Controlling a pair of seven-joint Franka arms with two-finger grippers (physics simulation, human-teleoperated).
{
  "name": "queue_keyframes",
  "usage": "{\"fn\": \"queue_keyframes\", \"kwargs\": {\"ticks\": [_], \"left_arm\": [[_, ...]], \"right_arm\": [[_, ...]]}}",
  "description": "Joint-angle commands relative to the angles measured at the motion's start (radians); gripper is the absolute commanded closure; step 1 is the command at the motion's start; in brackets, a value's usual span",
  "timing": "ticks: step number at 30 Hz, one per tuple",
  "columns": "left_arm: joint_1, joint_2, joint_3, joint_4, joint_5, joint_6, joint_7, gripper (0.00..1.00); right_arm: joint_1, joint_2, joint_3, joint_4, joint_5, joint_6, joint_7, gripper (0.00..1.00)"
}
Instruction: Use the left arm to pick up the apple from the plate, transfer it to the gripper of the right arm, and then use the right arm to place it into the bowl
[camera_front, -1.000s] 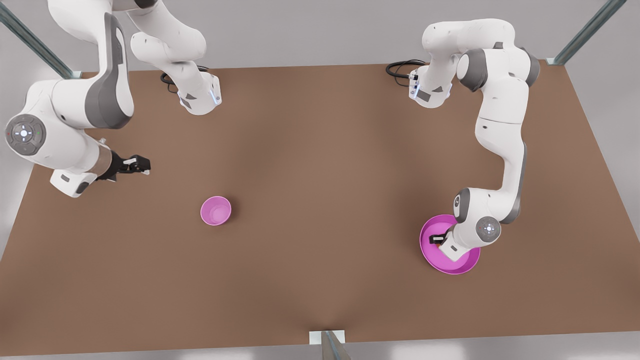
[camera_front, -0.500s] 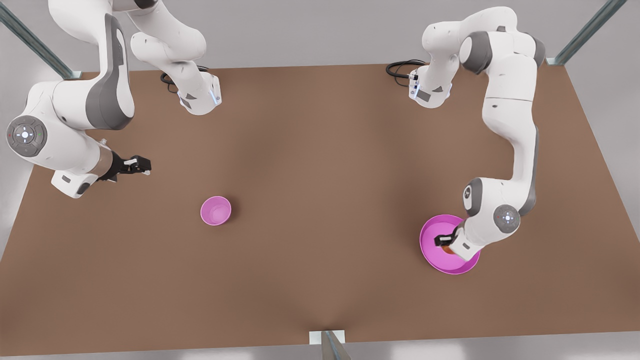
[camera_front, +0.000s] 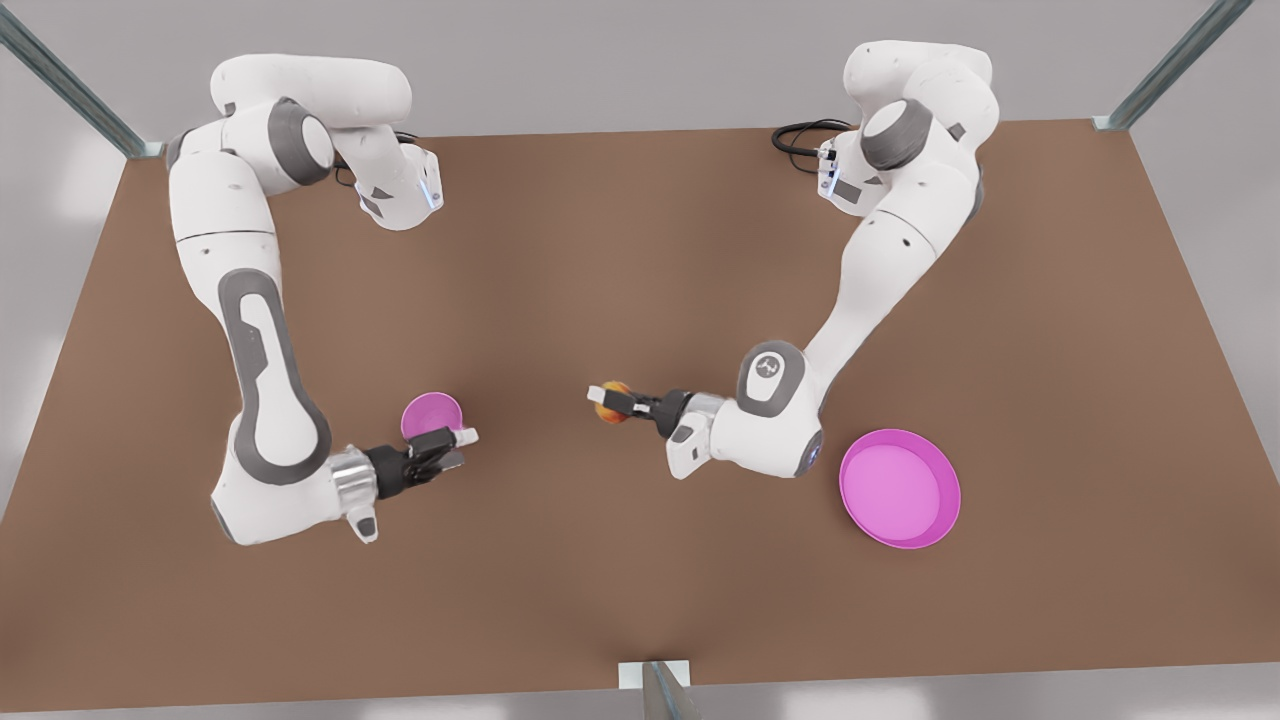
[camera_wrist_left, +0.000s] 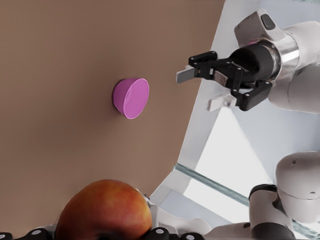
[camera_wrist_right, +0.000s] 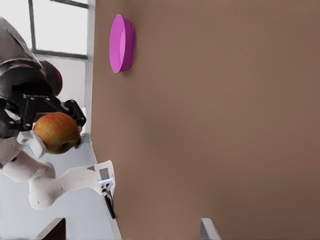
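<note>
My left gripper (camera_front: 618, 403) is shut on the red-orange apple (camera_front: 608, 395) and holds it above the table's middle, pointing toward the front view's left. Up close, the apple (camera_wrist_left: 105, 212) sits between that gripper's fingers. The magenta plate (camera_front: 900, 488) lies bare at the front view's right, behind the left arm. My right gripper (camera_front: 462, 448) stands open just beside the small pink bowl (camera_front: 430, 412), facing the apple across a gap. From the left wrist view the right gripper (camera_wrist_left: 199, 90) shows its fingers spread, with the bowl (camera_wrist_left: 131, 98) near it. The right wrist view shows the apple (camera_wrist_right: 56, 132) held ahead and the plate (camera_wrist_right: 121, 43) beyond.
The brown table (camera_front: 640, 560) has open surface between the two grippers and along its front. Both arm bases stand at the back edge, with black cables (camera_front: 800, 135) beside one. Metal frame posts (camera_front: 1170, 65) rise at the corners.
The left arm lifted the apple off the plate and carried it to the table's middle. The right arm swung from the table's edge to beside the bowl.
</note>
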Motion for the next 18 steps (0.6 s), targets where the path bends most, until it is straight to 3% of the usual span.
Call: {"fn": "queue_keyframes", "kwargs": {"ticks": [1, 6, 10, 18], "left_arm": [[0.0, 0.014, -0.004, 0.003, -0.157, 0.053, 0.126, 0.37], [-0.007, -0.004, -0.015, 0.001, -0.144, 0.173, 0.274, 0.37], [0.002, -0.004, -0.01, -0.003, -0.144, 0.197, 0.334, 0.37], [0.034, 0.017, -0.012, -0.022, -0.325, 0.197, 0.41, 0.37]], "right_arm": [[-0.003, 0.025, 0.037, 0.007, 0.112, 0.187, -0.861, 0.0], [-0.004, 0.04, 0.065, 0.01, 0.182, 0.23, -0.99, 0.0], [-0.004, 0.077, 0.137, 0.007, 0.232, 0.231, -1.08, 0.0], [-0.014, 0.094, 0.189, 0.008, 0.285, 0.228, -1.372, 0.0]]}}
